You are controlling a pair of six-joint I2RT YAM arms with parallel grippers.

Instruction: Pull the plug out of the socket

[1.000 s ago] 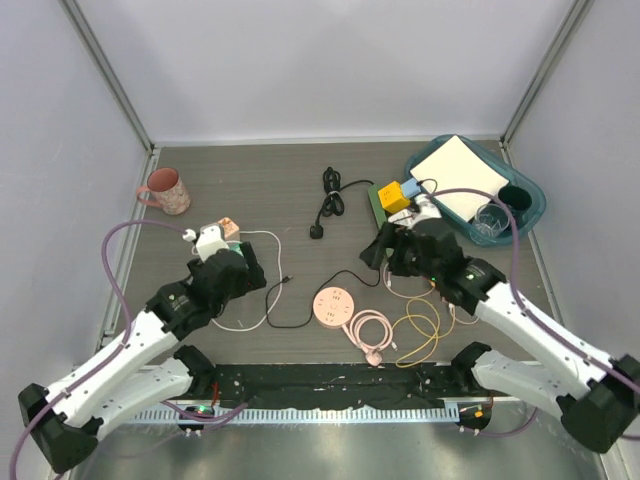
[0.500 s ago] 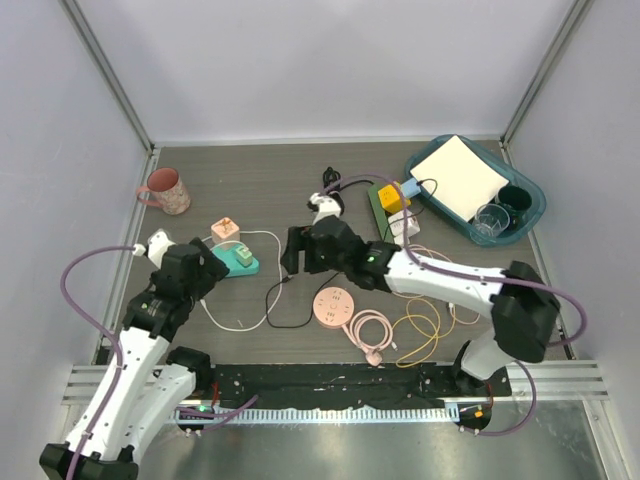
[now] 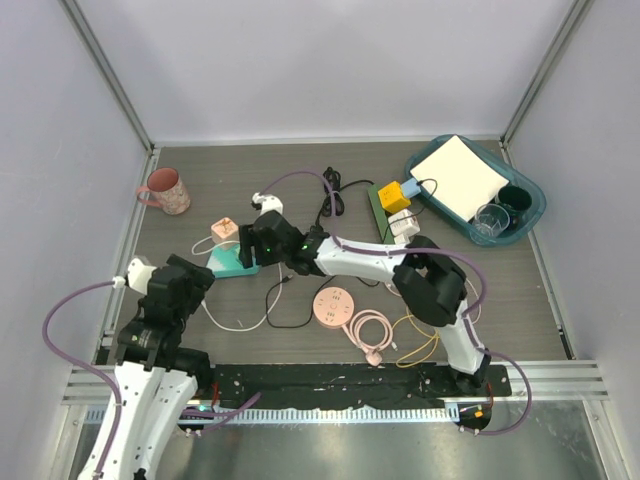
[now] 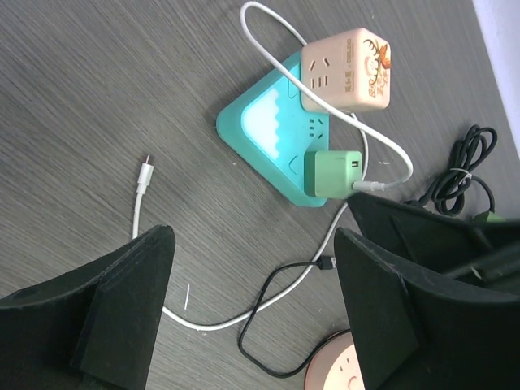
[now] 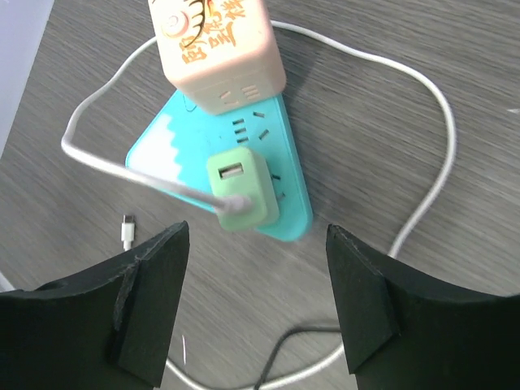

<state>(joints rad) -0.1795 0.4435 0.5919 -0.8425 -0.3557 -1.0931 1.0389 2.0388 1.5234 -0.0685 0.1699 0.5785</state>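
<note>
Green plug (image 5: 242, 188) is seated in the teal socket (image 5: 288, 191) at the left-middle of the table, white cable (image 5: 114, 166) running out of its USB port. A pink cube adapter (image 5: 215, 45) sits on the far end of the same socket. Plug not pulled yet.

Change over the last second: the arms swapped roles. The left arm was over the socket and has backed off toward the near-left corner. The right arm was at the right by the yellow block (image 3: 392, 195) and has swung all the way across.

Right gripper (image 5: 256, 244) now hangs just above and near-side of the plug with its fingers spread wide and nothing between them. Plug lines up roughly with the gap, no contact.

Left gripper (image 4: 253, 244) is also spread and empty, well back from the socket, only looking at it.

Meaning: the right arm looks to have taken over the pull and this is the approach, pre-grasp. Next it likely needs to drop onto the plug, close on its sides and lift straight up. Risk: the socket is loose on the table and nothing pins it, so it may lift with the plug. The cable may also get in the way of the fingers.
</note>
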